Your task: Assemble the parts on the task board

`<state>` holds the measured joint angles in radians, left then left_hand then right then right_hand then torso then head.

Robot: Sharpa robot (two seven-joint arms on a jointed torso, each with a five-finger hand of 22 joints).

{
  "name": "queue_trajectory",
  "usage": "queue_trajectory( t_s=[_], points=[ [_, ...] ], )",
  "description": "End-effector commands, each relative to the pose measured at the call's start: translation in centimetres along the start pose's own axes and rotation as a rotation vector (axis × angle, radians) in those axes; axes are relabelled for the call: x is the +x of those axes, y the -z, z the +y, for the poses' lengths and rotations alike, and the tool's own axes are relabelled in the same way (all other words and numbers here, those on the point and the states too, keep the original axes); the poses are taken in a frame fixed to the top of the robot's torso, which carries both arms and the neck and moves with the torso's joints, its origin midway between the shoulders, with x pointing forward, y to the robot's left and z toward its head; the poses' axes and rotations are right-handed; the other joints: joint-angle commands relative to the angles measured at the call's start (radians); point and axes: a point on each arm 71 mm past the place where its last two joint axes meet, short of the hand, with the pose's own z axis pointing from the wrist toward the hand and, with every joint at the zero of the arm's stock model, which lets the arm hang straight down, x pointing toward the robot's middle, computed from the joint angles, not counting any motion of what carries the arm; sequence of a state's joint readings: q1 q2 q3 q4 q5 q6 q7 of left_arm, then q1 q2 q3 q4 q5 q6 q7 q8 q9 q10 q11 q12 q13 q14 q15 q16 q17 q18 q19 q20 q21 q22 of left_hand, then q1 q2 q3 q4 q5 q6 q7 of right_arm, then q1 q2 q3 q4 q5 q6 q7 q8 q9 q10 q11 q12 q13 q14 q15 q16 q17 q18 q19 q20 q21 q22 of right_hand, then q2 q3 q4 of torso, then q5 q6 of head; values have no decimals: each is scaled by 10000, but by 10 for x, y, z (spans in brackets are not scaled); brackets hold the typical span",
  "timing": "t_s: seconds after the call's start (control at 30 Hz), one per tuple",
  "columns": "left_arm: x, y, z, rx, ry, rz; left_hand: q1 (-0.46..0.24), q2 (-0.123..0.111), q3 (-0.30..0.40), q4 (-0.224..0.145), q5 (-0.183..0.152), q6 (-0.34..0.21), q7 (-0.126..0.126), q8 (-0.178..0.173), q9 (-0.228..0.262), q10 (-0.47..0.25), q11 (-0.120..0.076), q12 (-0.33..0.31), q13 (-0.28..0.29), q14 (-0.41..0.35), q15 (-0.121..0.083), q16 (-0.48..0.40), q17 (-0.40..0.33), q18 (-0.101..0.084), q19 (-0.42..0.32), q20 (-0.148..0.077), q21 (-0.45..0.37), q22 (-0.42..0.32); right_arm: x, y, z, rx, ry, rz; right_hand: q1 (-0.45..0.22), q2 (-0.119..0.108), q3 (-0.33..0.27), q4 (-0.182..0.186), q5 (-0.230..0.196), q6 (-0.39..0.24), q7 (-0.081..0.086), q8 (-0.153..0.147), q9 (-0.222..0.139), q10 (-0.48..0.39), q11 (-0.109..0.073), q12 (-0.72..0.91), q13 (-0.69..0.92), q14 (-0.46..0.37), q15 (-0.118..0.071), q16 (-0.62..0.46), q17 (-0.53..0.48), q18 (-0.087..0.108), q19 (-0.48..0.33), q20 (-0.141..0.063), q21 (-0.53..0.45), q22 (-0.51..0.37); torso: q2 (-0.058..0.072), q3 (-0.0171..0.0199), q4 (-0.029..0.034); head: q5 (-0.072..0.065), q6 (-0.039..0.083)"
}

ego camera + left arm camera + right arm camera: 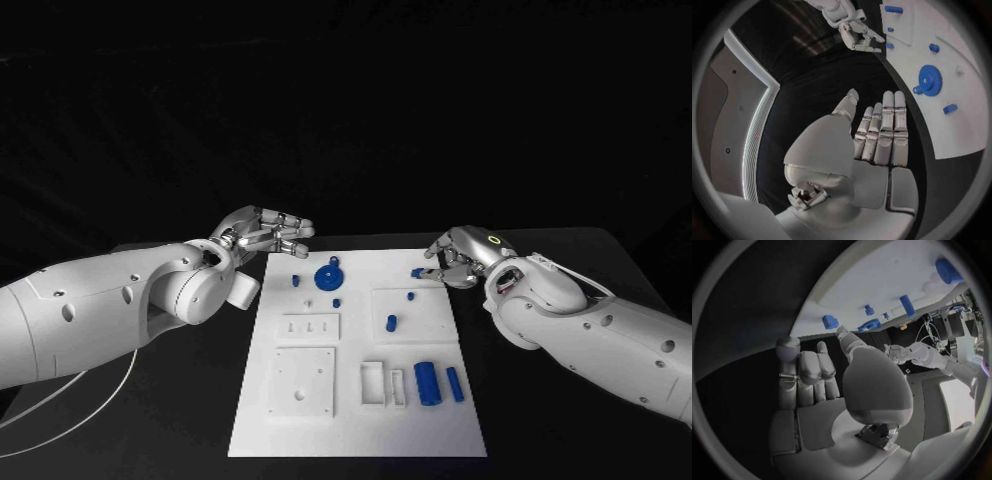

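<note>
We see the left hand [271,232] beside the far left corner of the white board [361,420], over the black desk [188,400]. Its fingers [882,132] lie straight and side by side, the palm is bare, and it grasps nothing. The right hand [459,256] is at the far right edge of the board, with its fingers just beside a small blue piece [420,272]; we cannot tell if it pinches it. A blue gear [330,277] rests on the board between both hands, touched by neither.
</note>
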<state>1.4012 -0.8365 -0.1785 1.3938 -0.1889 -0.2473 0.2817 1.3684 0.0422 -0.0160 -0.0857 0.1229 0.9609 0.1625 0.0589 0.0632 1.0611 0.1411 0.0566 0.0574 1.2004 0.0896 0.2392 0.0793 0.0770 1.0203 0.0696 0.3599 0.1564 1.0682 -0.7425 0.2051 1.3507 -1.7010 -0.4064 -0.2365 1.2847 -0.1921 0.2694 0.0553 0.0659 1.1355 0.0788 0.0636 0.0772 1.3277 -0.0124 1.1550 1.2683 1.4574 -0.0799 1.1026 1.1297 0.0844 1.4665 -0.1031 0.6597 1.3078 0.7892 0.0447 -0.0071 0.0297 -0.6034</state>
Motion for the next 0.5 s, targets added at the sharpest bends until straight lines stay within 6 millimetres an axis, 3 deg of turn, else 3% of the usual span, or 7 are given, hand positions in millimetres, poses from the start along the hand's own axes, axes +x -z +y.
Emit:
queue_trajectory(
  t_s=[0.03,0.17,0.33,0.5],
  points=[
    [2,0,-1,69,27,169,10,50,-27,-43,21,-69,6,31,10,-38,-3,38,17,-61,-2,-39,-14,-15,-65,26,47,-11,-2,2,-2,303,69,-257,59,-48,12,92,-34,347,-101,19,120,-33,-66,-47,0,-29,-24,-32,4,14,527,14,8,657,-2,-4,2,-15,5],
    [2,0,-1,64,28,169,10,50,-27,-43,21,-69,6,31,10,-38,-3,38,17,-61,-2,-39,-14,-15,-65,26,47,-11,-1,3,-2,419,86,-151,53,-34,-14,144,-42,793,-262,29,442,-23,-161,-67,0,-29,-95,-50,11,-54,526,-58,22,654,1,-4,7,-16,11],
    [2,0,-1,62,33,185,15,42,-30,-47,20,-79,8,30,9,-48,0,38,16,-69,1,-44,-16,-15,-69,30,45,-22,3,3,-1,677,171,75,-17,-105,-141,267,-61,1138,-445,5,1490,6,-282,-103,23,-11,-182,-76,49,-177,527,-167,42,644,2,-15,18,-41,11],
    [2,0,-1,52,34,193,15,42,-30,-47,20,-79,8,30,9,-48,0,38,16,-69,1,-44,-16,-15,-69,30,45,-22,5,2,0,867,230,283,-99,-110,-129,391,-60,1141,-499,4,2098,53,-307,-90,66,-2,-194,-98,61,-215,526,-181,65,654,4,-19,37,-46,-2]
  ],
)
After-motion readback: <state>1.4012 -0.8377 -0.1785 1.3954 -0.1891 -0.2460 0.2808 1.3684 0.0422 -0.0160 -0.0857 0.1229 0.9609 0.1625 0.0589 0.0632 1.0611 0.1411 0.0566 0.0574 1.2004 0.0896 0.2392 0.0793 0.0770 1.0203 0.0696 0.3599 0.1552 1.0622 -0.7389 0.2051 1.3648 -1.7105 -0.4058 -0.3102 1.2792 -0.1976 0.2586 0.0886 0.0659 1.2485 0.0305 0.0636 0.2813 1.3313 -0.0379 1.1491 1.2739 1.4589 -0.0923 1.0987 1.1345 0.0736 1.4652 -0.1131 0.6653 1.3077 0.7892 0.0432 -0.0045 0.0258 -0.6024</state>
